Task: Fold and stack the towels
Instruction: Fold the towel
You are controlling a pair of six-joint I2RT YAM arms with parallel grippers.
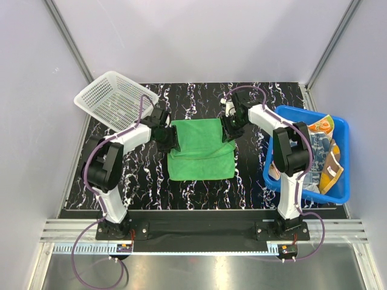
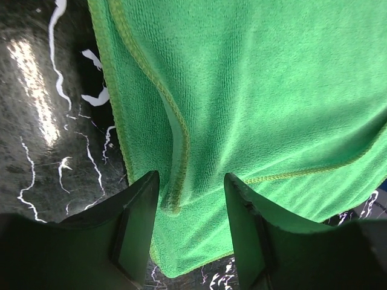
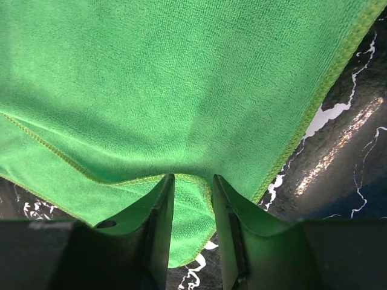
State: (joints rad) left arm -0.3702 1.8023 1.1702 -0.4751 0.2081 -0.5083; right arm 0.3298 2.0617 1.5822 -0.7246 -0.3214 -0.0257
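A green towel (image 1: 199, 151) lies folded over on the black marbled table, its upper layer ending short of the lower layer's near edge. My left gripper (image 1: 168, 138) is at the towel's left side. In the left wrist view the left gripper (image 2: 192, 181) is open, and the towel's (image 2: 272, 90) stitched hem runs loose between the jaws. My right gripper (image 1: 228, 130) is at the right side. The right gripper (image 3: 192, 181) is open more narrowly, its jaws straddling the upper layer's corner of the towel (image 3: 151, 72). More towels (image 1: 323, 151), orange and yellow among them, sit crumpled in the blue tub.
A white mesh basket (image 1: 115, 99) stands tilted at the back left, close behind the left arm. The blue plastic tub (image 1: 341, 121) stands at the right edge beside the right arm. Grey walls close off the table at the back and sides.
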